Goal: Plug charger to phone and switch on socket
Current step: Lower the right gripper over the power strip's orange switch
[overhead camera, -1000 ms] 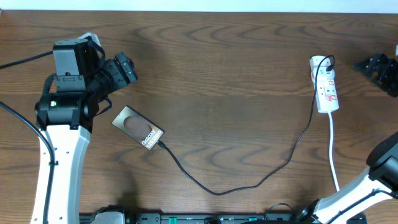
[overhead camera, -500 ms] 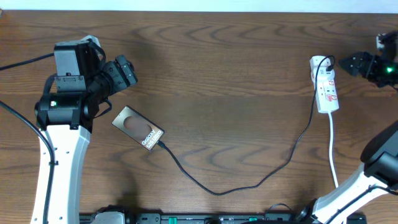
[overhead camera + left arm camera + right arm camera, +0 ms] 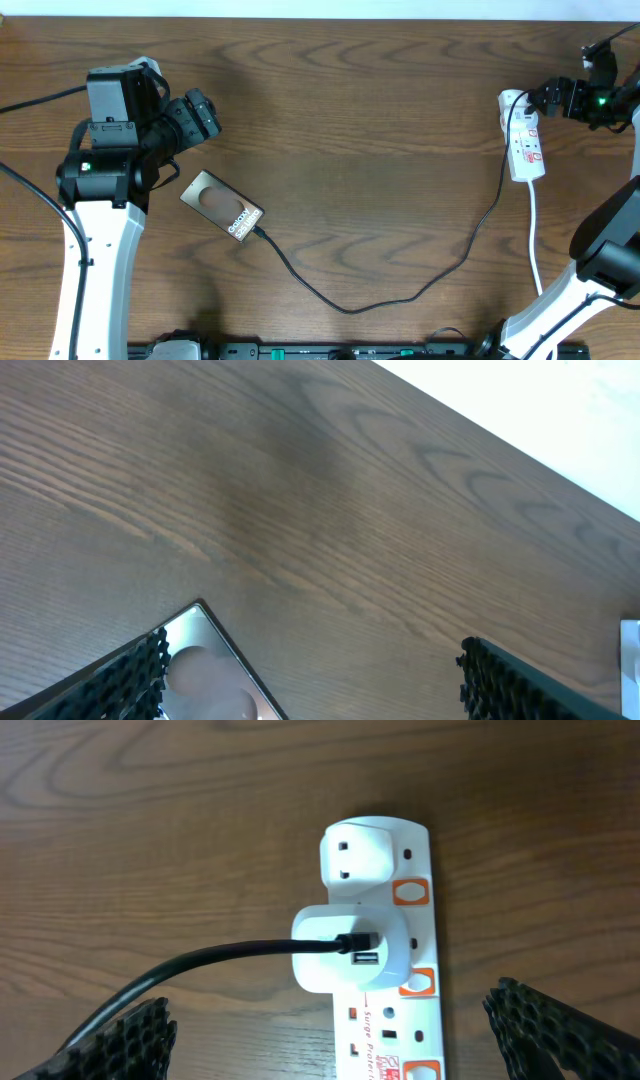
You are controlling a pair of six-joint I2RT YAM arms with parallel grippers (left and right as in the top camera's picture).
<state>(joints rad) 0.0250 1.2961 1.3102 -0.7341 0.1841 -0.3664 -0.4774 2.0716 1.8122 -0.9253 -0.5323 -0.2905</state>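
Dark brown wood-grain tabletop (image 3: pixel 380 100) fills the scene. On its left side lies the slim brownish rectangular phone (image 3: pixel 222 205) with white lettering, set at an angle. The long thin black charger cable (image 3: pixel 350 309) meets the phone's near-right short edge and loops toward the near edge. It then climbs to a white adapter block (image 3: pixel 345 955) seated in the long narrow white power strip (image 3: pixel 526 150) at the far right. A white cord (image 3: pixel 537 250) trails from the strip's near end. The left gripper (image 3: pixel 312 660) hangs on the far side of the phone, fingers spread wide and holding nothing. The right gripper (image 3: pixel 330 1015) faces the strip's far end, its fingers also wide apart and empty.
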